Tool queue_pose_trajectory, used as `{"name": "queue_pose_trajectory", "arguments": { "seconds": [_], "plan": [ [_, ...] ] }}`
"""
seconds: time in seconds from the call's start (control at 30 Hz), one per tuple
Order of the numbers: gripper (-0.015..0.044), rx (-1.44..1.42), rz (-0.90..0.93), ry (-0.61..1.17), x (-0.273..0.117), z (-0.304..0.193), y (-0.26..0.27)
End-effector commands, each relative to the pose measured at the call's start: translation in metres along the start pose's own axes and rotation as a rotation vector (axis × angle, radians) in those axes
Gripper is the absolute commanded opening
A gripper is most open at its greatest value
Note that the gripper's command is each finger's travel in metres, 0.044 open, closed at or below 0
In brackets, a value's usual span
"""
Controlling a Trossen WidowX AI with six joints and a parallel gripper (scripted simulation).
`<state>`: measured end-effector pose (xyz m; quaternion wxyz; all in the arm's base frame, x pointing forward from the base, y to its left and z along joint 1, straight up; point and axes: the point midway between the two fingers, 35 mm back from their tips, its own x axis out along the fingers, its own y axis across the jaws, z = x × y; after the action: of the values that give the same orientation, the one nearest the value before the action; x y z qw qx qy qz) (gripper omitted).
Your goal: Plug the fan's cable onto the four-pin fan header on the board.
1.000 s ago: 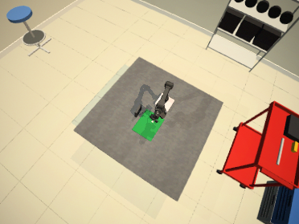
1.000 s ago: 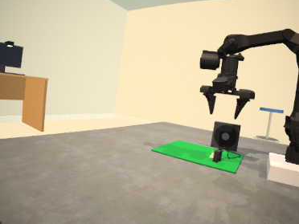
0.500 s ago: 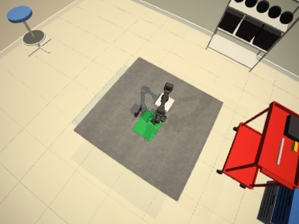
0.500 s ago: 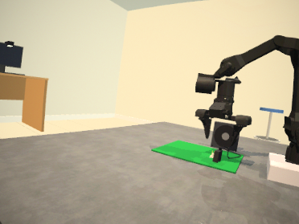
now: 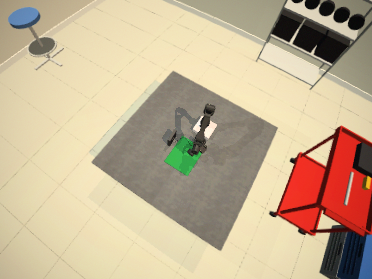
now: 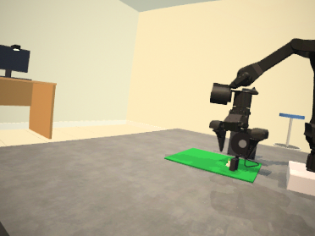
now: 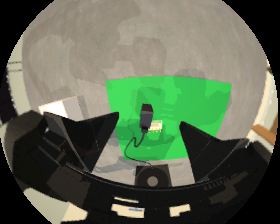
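The black two-fingered pincer (image 5: 197,150) (image 6: 241,146) (image 7: 150,120) hangs wide open over the flat green board (image 5: 182,161) (image 6: 195,156) (image 7: 175,95), holding nothing. The small black block-shaped plug (image 6: 234,163) (image 7: 146,116) is on the board, just beside the cream four-pin header (image 6: 228,163) (image 7: 155,126). Grasping looks like the step in hand; next, the pincer probably needs to centre on the plug, descend and close squarely, sparing the thin black cable (image 6: 251,165) (image 7: 134,142).

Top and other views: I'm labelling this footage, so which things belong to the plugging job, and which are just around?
Job:
- gripper
- plug
- cable
- fan
- header
- green board

Just around:
- blue stool
- red cart
- shelf rack
- desk
- monitor
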<state>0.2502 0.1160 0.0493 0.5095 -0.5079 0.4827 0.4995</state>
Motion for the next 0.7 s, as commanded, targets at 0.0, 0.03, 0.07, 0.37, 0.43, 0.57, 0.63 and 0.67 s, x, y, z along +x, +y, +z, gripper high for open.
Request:
{"name": "queue_pose_trajectory", "arguments": {
  "seconds": [0.0, 0.03, 0.07, 0.37, 0.43, 0.57, 0.63, 0.67],
  "plan": [
    [0.044, 0.001, 0.014, 0.003, 0.009, -0.001, 0.003],
    [0.044, 0.001, 0.014, 0.003, 0.011, -0.001, 0.003],
    [0.044, 0.001, 0.014, 0.003, 0.013, -0.001, 0.003],
    [0.044, 0.001, 0.014, 0.003, 0.027, -0.001, 0.004],
    [0.044, 0.001, 0.014, 0.003, 0.031, -0.001, 0.004],
    [0.044, 0.001, 0.014, 0.003, 0.037, -0.001, 0.005],
    [0.044, 0.001, 0.014, 0.003, 0.04, -0.002, 0.005],
    [0.044, 0.001, 0.014, 0.003, 0.041, -0.002, 0.005]
  ]
}}
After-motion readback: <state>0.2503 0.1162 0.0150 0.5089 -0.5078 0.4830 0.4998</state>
